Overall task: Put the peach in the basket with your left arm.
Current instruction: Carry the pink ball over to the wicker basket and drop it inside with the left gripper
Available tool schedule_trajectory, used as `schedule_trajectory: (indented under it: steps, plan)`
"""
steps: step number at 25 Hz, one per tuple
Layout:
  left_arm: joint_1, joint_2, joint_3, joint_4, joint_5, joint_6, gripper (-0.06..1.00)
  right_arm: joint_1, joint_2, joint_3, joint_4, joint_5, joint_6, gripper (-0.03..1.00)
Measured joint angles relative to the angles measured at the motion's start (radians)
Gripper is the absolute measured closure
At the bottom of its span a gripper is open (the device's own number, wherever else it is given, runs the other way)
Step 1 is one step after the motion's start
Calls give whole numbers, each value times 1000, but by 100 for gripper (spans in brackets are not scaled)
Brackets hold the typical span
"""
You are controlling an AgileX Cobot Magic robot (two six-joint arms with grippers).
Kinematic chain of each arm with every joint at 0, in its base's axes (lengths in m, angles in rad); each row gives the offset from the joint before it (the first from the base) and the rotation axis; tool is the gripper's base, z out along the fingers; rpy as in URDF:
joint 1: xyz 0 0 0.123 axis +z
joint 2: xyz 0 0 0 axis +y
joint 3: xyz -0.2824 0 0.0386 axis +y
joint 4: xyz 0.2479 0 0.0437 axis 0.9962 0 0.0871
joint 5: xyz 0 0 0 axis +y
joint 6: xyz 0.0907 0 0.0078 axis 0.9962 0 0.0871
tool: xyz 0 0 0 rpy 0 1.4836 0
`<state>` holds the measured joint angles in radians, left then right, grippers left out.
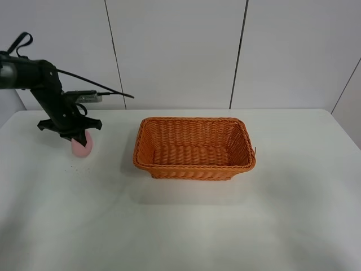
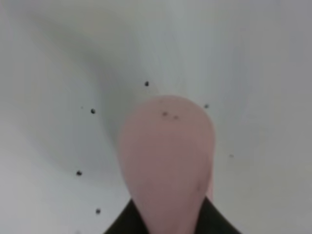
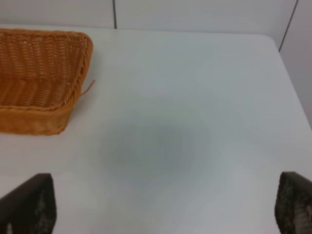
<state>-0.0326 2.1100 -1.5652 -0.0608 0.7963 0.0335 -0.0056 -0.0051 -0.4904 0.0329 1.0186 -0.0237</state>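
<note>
1. The peach (image 1: 82,148) is held just above the counter's left side, well apart from the basket (image 1: 194,169), which is standing empty at centre.
2. The left tool (image 1: 79,138) is bearing down over the peach, its fingers (image 2: 122,223) lying against both flanks. It is apparently gripping the fruit in a lift.
3. The right tool (image 3: 161,209) is hanging wide, holding nothing, off to the basket's right.
4. The white counter (image 1: 186,226) is showing dark specks (image 2: 92,111) round the fruit, and pale panelled walls (image 1: 175,51) are standing behind.
</note>
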Motion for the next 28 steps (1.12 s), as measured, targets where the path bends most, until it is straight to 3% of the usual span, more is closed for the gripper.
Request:
schedule_trajectory:
  steps: [6, 12, 19, 24, 28]
  plan:
    - [0, -92, -167, 9, 211, -9, 89, 0, 0, 0, 0, 0, 0, 27]
    - [-54, -101, -269, 17, 319, -19, 89, 0, 0, 0, 0, 0, 0, 27]
    - [-283, -57, -412, 17, 359, -46, 89, 0, 0, 0, 0, 0, 0, 27]
    - [-465, 87, -552, 13, 357, -83, 89, 0, 0, 0, 0, 0, 0, 27]
    - [-566, 237, -674, 7, 348, -89, 89, 0, 0, 0, 0, 0, 0, 27]
